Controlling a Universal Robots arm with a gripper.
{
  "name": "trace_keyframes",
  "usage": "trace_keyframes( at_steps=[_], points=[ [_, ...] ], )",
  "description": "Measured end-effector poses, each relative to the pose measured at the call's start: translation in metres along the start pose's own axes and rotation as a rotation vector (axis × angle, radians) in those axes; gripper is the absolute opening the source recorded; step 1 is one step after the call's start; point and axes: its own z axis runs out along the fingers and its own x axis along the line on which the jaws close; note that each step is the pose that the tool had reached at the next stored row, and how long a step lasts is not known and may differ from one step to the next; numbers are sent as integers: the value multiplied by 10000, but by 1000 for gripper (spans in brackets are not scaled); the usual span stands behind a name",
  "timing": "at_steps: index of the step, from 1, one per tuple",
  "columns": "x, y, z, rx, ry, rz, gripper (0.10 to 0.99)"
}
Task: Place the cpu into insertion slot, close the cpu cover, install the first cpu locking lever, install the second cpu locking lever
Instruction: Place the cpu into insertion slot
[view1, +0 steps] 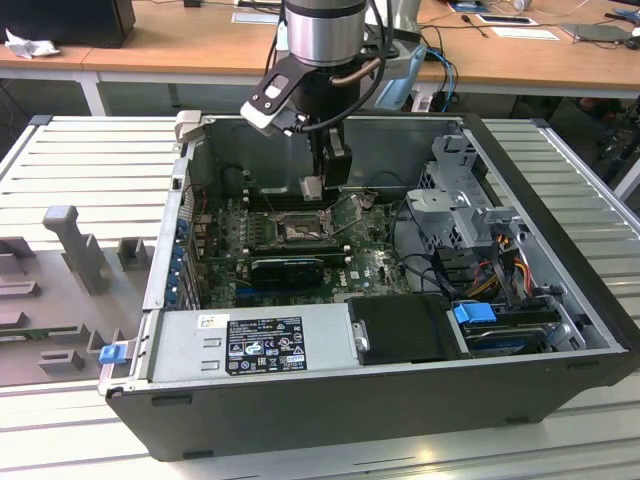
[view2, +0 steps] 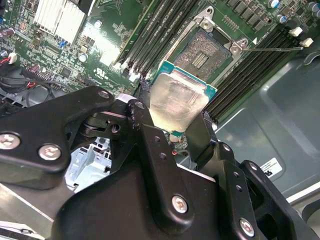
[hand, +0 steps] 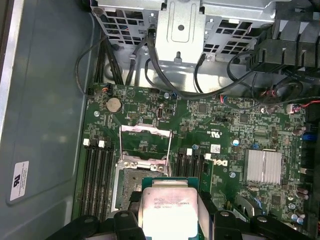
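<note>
My gripper (view1: 318, 186) hangs inside the open computer case, shut on the cpu (view1: 311, 187), a small square chip with a pale silver top. In both wrist views the cpu (view2: 177, 102) (hand: 167, 207) sits between the black fingers (view2: 145, 127) (hand: 209, 210), held by its edges. The insertion slot (view1: 300, 231) (view2: 202, 52) (hand: 129, 187) lies open on the green motherboard just below the chip, its contact field bare. The cpu cover (hand: 145, 129) (view1: 345, 209) is flipped back beside the socket. A thin metal lever (view2: 272, 48) sticks out past the socket.
Black memory slots (hand: 95, 175) flank the socket. A long black card (view1: 290, 270), a power supply (view1: 250, 345), a metal drive cage (view1: 455, 200) and loose cables (hand: 165, 85) crowd the case. A finned heatsink (hand: 263, 167) sits nearby. Grey fixtures (view1: 75, 245) stand at the exterior view's left.
</note>
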Motion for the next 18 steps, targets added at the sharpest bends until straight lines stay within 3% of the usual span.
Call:
trace_keyframes(
  at_steps=[7, 15, 18],
  points=[
    [1, -2, 17, -10, -43, 478, 525],
    [15, -19, 183, -11, -45, 482, 525],
    [57, -40, 268, -11, -45, 480, 525]
  ],
)
